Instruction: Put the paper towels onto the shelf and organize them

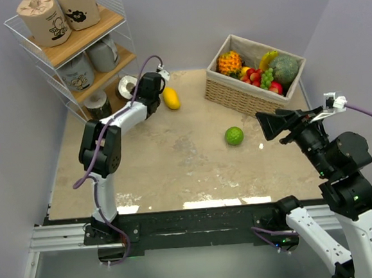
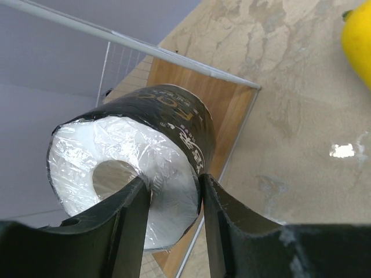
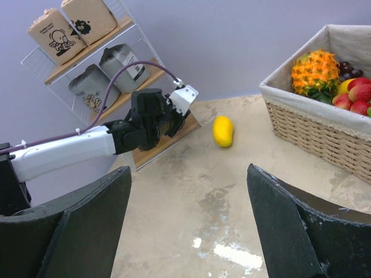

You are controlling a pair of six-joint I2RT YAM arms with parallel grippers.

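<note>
Dark grey roll is sitting over the shelf's lowest board, core hole facing the left gripper, which is pinching its wall; the right gripper is idling agape, well apart

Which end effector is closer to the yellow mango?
Left. The left end effector holds a dark roll just beside the mango; the right end effector is far across the table.

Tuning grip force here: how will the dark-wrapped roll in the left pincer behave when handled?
The dark-wrapped roll looks soft, so probably light, and may dent where the left pincer pinches its wall. Its glossy, wrinkled plastic film could be slippery. As a short cylinder, it would likely roll if laid sideways on the shelf.
</note>
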